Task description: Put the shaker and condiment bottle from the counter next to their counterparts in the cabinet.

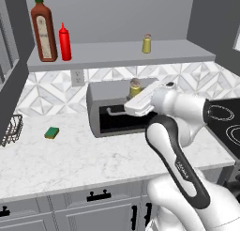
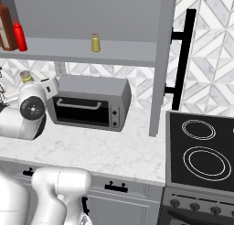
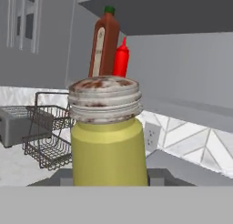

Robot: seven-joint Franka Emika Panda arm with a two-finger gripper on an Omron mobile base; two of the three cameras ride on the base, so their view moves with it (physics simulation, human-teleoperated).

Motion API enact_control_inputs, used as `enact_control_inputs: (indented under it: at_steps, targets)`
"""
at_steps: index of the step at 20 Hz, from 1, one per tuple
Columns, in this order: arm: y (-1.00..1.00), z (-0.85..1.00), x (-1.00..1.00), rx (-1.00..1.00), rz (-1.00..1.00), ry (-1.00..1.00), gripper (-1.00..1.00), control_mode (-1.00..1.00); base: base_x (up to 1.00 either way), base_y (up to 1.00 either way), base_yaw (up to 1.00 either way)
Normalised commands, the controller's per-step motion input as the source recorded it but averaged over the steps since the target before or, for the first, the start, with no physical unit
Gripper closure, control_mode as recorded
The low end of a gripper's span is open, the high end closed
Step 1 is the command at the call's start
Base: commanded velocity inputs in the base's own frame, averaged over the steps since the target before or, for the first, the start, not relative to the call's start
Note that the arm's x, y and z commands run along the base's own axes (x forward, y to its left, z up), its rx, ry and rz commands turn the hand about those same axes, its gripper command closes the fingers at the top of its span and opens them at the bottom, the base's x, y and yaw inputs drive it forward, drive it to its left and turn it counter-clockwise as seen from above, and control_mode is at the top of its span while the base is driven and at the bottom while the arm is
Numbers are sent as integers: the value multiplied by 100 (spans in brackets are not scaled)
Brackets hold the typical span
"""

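My gripper (image 1: 136, 96) is shut on the shaker (image 1: 135, 88), a yellow-olive jar with a pale worn cap, and holds it upright in front of the grey oven. The shaker (image 3: 108, 141) looms close in the hand view, and it also peeks over the arm in the right base view (image 2: 26, 76). On the cabinet (image 1: 117, 54) shelf above, the red condiment bottle (image 1: 65, 42) stands right beside the tall brown labelled bottle (image 1: 44, 32). A second small shaker (image 1: 146, 43) stands alone further right on the shelf. Both bottles sit ahead of the hand, up on the shelf (image 3: 109, 41).
A grey toaster oven (image 1: 110, 113) sits on the marble counter (image 1: 70, 155) under the shelf. A green sponge (image 1: 52, 132) lies to its left, with a wire basket (image 1: 11, 129) at the far left. The stove (image 2: 201, 151) is at the right, past the cabinet's side panel (image 2: 161, 64).
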Motion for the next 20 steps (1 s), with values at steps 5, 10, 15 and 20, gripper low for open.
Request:
enact_control_inputs:
  at_steps: [5,10,15,20]
  targets:
    - [-34,48,0,2,-14,-1,100,-100,0,0,0]
    - [-22,33,0,1,-16,0,100,-100,0,0,0]
    - [-14,32,0,1,-19,0,100,-100,0,0,0]
    - [-14,38,0,3,-21,0,100,-100,0,0,0]
